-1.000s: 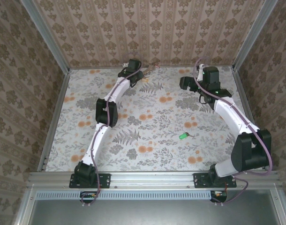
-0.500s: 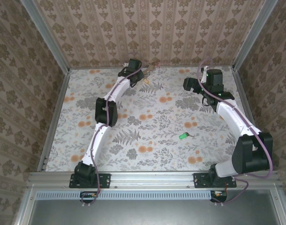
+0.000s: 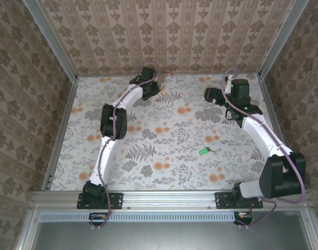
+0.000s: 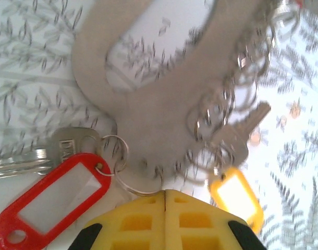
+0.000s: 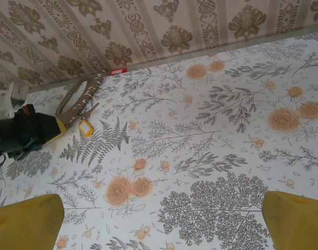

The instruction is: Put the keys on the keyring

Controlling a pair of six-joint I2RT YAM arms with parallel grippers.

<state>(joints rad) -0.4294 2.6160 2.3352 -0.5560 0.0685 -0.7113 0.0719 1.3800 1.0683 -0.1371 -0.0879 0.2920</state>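
Left wrist view: my left gripper, its yellow fingers pressed together, pinches the near end of the grey keyring, which carries a row of small split rings. A red-tagged key lies just left of the fingertips and a yellow-tagged key just right, both linked to the keyring by small rings. From overhead, this arm reaches to the far edge of the table, by the wall. My right gripper hovers with fingers spread wide, holding nothing. A green key lies loose on the table, well apart from both grippers, nearer the right arm.
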